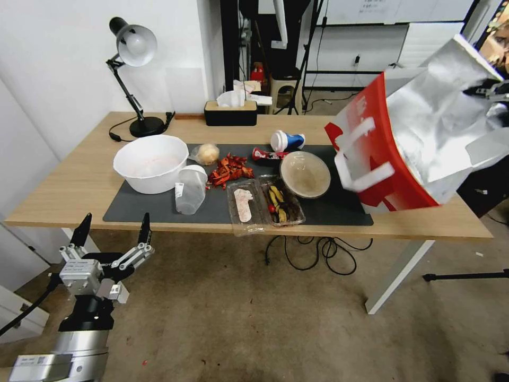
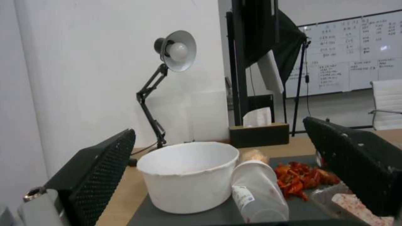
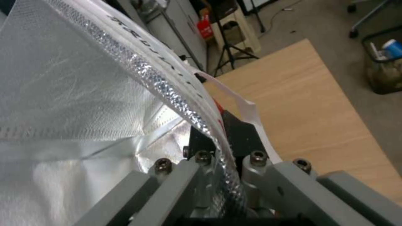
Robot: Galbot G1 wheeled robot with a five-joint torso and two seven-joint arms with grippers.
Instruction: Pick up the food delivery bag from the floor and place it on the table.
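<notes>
The food delivery bag (image 1: 408, 138), red and white with silver foil lining and white strap handles, hangs tilted over the right end of the table (image 1: 79, 185). Its lower corner is at the dark mat's right edge; whether it touches the tabletop I cannot tell. My right gripper (image 1: 493, 90) is at the bag's upper rim. In the right wrist view this gripper (image 3: 215, 125) is shut on the foil-lined rim of the bag (image 3: 84, 94). My left gripper (image 1: 111, 228) stands open and empty over the floor (image 1: 238, 318), just before the table's front left edge; its fingers (image 2: 100, 169) face the table.
On the grey mat (image 1: 138, 212) lie a white bowl (image 1: 151, 162), a tipped plastic cup (image 1: 191, 188), red scraps (image 1: 230, 170), a clear tray (image 1: 265, 204) and a round bowl (image 1: 305, 174). A lamp (image 1: 132, 48) and tissue box (image 1: 230, 111) stand behind. Cables (image 1: 313, 254) lie under the table.
</notes>
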